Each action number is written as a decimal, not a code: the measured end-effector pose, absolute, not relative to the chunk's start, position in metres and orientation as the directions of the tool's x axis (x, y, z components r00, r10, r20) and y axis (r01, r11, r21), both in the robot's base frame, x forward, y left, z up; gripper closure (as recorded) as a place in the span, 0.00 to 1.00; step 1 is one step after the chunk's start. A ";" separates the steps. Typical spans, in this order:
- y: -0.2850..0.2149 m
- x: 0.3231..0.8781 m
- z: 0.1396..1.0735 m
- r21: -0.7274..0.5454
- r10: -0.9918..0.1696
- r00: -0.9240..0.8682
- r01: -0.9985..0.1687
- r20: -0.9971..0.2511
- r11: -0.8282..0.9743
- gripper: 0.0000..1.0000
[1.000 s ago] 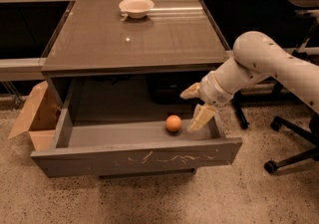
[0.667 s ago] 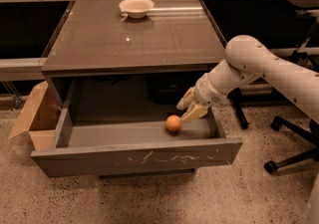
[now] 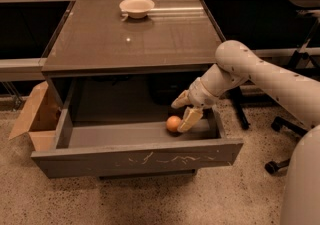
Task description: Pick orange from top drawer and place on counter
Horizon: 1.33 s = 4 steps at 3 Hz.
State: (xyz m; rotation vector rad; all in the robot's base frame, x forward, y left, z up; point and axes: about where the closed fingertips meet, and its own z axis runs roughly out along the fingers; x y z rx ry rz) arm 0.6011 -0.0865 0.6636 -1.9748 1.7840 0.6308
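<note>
You've got the counter (image 3: 150,44) sitting straight above the top drawer (image 3: 140,158). It has a glossy dark top with light reflections on it. The top drawer is pulled well out toward the camera, with pale scratches across its front panel.

The robot's pale arm (image 3: 260,76) comes in from the drawer's right side and slopes down over the drawer's right rear corner. Part of the robot's body (image 3: 302,184) fills the corner of the frame to the right of the drawer front. A brown cardboard box (image 3: 35,119) stands on the speckled floor just beside the drawer's left wall, flaps open.

A white bowl (image 3: 137,7) is on the counter, far back from the drawer, near the counter's rear edge.

The gripper (image 3: 185,110) is down inside the drawer, in its right front part, low over the drawer floor. Its fingers (image 3: 190,118) are spread apart and hold nothing. One sits higher and further back, the other lower and nearer the drawer front.

The orange (image 3: 173,123) lies on the drawer floor, right of the drawer's middle and toward its front panel. It is just left of the lower finger, tight against it. You can't tell whether they truly touch. The upper finger is above the orange and apart from it. The orange is not enclosed between the fingers; it lies beside their tips.
</note>
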 end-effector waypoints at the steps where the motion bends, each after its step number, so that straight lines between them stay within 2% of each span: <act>1: -0.081 0.602 0.653 0.023 -0.810 0.081 -0.993 -0.581 -0.116 0.36; 2: -0.074 0.601 0.638 0.055 -0.802 0.073 -0.990 -0.593 -0.131 0.37; 4: -0.074 0.600 0.625 0.077 -0.791 0.058 -0.988 -0.608 -0.132 0.82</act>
